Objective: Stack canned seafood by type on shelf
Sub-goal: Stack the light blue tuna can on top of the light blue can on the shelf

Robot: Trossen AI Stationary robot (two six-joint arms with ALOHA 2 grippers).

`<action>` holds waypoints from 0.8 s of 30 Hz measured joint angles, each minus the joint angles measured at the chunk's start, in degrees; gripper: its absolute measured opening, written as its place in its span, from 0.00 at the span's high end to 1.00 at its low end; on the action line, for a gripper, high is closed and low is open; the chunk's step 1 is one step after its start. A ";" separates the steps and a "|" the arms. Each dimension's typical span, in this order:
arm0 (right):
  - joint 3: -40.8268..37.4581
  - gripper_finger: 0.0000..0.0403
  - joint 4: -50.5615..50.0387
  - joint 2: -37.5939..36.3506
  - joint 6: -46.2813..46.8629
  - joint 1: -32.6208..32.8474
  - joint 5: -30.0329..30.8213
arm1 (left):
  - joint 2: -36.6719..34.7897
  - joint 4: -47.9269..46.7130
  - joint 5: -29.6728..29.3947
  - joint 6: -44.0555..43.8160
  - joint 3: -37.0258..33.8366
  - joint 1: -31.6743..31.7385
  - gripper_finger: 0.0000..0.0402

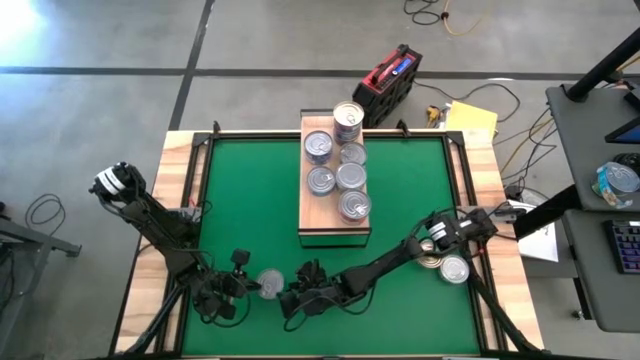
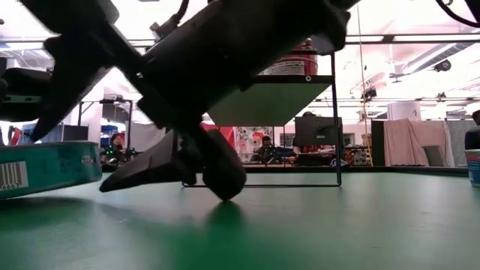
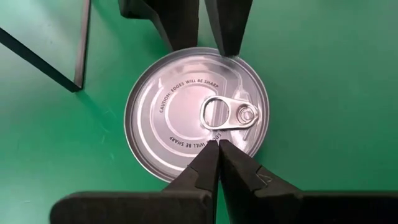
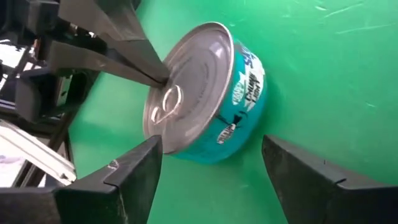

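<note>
A teal tin with a silver pull-ring lid (image 3: pixel 186 118) is tipped on the green mat near the table's front edge (image 1: pixel 271 283). My left gripper (image 3: pixel 217 148) is shut, with its tips on the lid. My right gripper (image 4: pixel 211 163) is open and low at the tin's right side (image 1: pixel 292 297), its two fingers spread less wide than the tin. The light-wood shelf (image 1: pixel 312 215) stands at the mat's far middle and carries several silver-lidded tins (image 1: pixel 340 178). Two more tins (image 1: pixel 447 266) lie at the right. My left gripper's shut fingertips (image 4: pixel 160 78) rest on the tin's lid beside the pull ring (image 3: pixel 214 114), coming slanting down from the table's left. The tin is tilted, its right edge off the mat. My right gripper: one finger (image 3: pixel 229 37) reaches the tin's rim; whether it touches I cannot tell.
The shelf's dark frame legs (image 3: pixel 78 59) stand on the mat just beyond the tin. A red and black case (image 1: pixel 390 80) lies past the table's far edge. Bare green mat (image 1: pixel 250 200) stretches left of the shelf.
</note>
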 joint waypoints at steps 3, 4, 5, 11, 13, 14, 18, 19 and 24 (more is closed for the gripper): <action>2.58 0.32 0.32 1.76 -0.13 -0.31 -0.03 | -0.02 0.97 0.20 -0.44 -0.66 -0.18 1.00; 3.22 0.32 0.00 2.32 -0.27 -0.39 0.03 | -0.04 1.41 0.21 -0.61 -0.92 -0.25 1.00; 4.11 0.31 -0.31 2.72 -0.51 -0.45 -0.05 | 0.05 1.91 0.15 -0.73 -1.19 -0.36 1.00; 8.55 0.30 -2.86 4.71 -2.17 -0.70 0.40 | 0.95 5.45 0.58 1.24 -1.49 -0.57 1.00; 9.75 0.32 -5.47 4.74 -2.31 -0.80 0.56 | 0.98 6.70 0.86 2.29 -1.49 -0.55 1.00; 10.42 0.33 -6.46 4.74 -2.78 -0.84 0.67 | 1.01 7.05 0.93 3.01 -1.45 -0.55 1.00; 11.66 0.43 -6.18 4.70 -4.31 -0.97 1.12 | 1.08 7.30 1.88 4.78 -0.95 -0.59 1.00; 11.92 0.46 -6.29 4.67 -4.50 -0.97 1.12 | 1.09 7.21 1.84 5.01 -0.89 -0.57 1.00; 12.17 0.66 -6.80 4.67 -4.76 -0.90 1.15 | 1.09 7.02 1.79 6.47 -0.03 -0.57 1.00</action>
